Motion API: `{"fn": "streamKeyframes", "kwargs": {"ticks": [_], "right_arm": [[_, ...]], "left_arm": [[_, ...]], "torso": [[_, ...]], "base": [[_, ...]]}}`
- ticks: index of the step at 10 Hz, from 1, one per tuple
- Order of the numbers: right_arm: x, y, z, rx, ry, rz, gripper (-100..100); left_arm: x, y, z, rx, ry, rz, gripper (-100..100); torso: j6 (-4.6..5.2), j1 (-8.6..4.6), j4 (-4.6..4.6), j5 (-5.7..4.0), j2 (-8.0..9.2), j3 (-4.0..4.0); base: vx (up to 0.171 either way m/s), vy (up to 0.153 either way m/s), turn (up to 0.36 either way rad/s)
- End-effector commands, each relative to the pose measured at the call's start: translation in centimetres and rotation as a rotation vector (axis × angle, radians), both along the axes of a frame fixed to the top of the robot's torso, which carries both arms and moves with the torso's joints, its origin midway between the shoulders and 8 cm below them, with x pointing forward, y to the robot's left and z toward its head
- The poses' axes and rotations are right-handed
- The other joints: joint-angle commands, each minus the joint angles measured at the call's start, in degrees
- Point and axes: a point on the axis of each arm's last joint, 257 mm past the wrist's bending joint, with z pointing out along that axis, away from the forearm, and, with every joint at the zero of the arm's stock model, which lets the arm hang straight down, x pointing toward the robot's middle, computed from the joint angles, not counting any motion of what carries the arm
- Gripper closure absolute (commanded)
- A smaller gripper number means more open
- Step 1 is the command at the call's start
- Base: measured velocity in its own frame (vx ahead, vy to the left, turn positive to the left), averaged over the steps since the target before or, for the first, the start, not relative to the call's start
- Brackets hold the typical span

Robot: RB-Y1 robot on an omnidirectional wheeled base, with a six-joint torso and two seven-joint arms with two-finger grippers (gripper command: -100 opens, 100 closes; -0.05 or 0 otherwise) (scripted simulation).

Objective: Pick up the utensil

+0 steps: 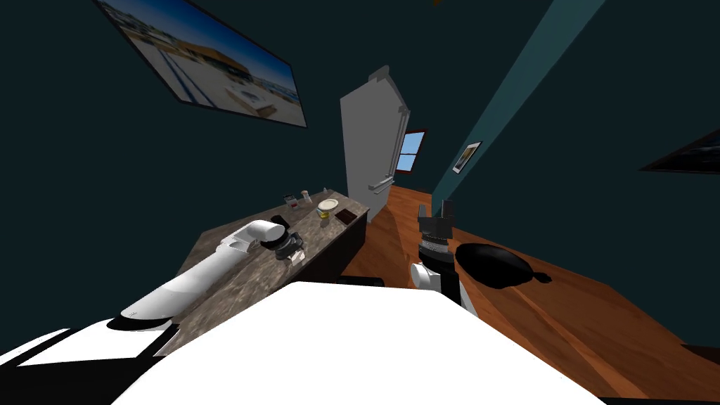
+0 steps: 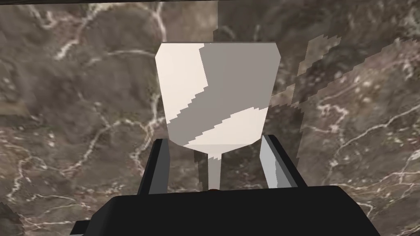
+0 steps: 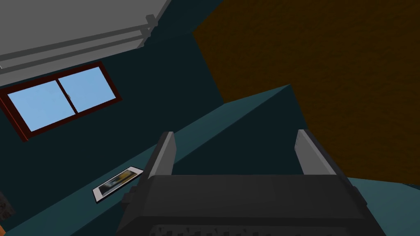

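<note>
The utensil (image 2: 217,98) is a white spatula with a broad flat blade and a thin handle, seen over the brown marbled counter (image 2: 74,123). My left gripper (image 2: 215,141) points down at it. Its fingers (image 2: 158,168) are narrowed onto the lower corners of the blade, with the handle running back between them. In the head view the left gripper (image 1: 290,247) hangs over the middle of the counter (image 1: 232,281) with a bit of white at its tip. My right gripper (image 1: 436,209) is raised above the wooden floor, open and holding nothing.
At the counter's far end are a pale plate (image 1: 328,205), a dark flat square (image 1: 345,216) and a few small jars (image 1: 306,195). A grey fridge (image 1: 373,140) stands beyond. A black round object (image 1: 492,264) lies on the floor (image 1: 598,316) to the right.
</note>
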Motion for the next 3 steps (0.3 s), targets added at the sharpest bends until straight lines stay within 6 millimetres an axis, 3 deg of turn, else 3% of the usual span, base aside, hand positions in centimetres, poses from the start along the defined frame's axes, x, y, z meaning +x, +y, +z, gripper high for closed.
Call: {"fn": "streamKeyframes", "kwargs": {"ticks": [1,2,3], "right_arm": [[0.0,0.0,0.0,0.0,0.0,0.0,0],[0.0,0.0,0.0,0.0,0.0,0.0,0],[0.0,0.0,0.0,0.0,0.0,0.0,0]], "left_arm": [[-0.45,-0.05,0.08,0.0,0.022,0.0,100],[-0.17,-0.06,0.07,-0.001,0.009,0.0,100],[-0.3,-0.03,0.06,0.0,0.014,0.0,0]], "torso": [[0.0,0.0,0.0,0.0,0.0,0.0],[-0.01,-0.01,-0.01,-0.01,0.01,0.0],[0.01,-0.02,-0.01,-0.01,-0.01,-0.01]], "base": [[-0.006,0.002,0.024],[0.0,0.0,0.0],[0.0,0.0,0.0]]}}
